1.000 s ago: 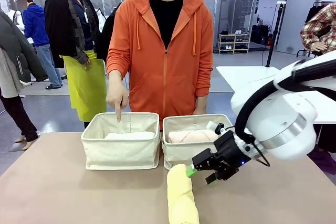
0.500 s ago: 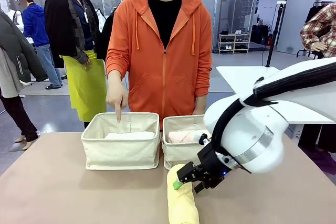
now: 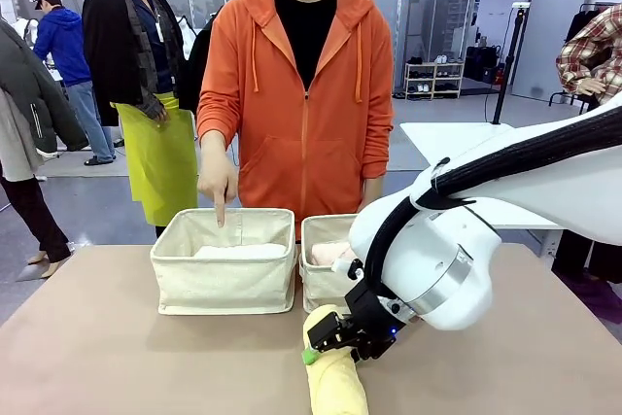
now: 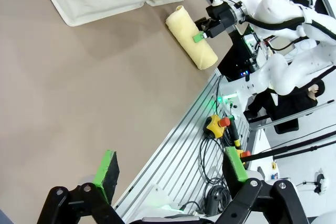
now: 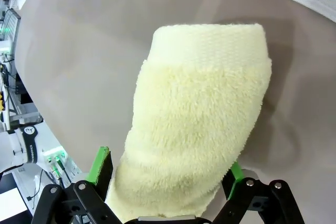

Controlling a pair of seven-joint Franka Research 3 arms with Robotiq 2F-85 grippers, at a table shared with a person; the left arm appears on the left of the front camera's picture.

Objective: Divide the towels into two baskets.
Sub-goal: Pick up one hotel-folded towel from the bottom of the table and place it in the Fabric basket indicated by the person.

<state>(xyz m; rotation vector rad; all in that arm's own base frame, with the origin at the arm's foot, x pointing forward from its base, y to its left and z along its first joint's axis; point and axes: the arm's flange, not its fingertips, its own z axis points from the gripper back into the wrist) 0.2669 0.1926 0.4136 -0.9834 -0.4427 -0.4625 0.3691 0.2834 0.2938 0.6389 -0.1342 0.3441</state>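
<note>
My right gripper [image 3: 326,342] is down on the yellow towel [image 3: 335,376], which lies on the table [image 3: 97,357] just in front of the right basket [image 3: 321,279]. In the right wrist view the roll [image 5: 194,129] sits between the two green pads [image 5: 101,165], jaws spread wide on either side of it; can't tell if the pads touch the cloth yet. Towel end points toward the baskets.

Left gripper [image 4: 173,174] hangs over the table edge, jaws wide apart, nothing btwn them.

Left basket [image 3: 225,279] has a white towel [image 3: 238,252] inside; the person's hand [image 3: 218,180] points a finger down into it. A pink towel [image 3: 328,253] shows in the right basket, partly hidden by my arm.
</note>
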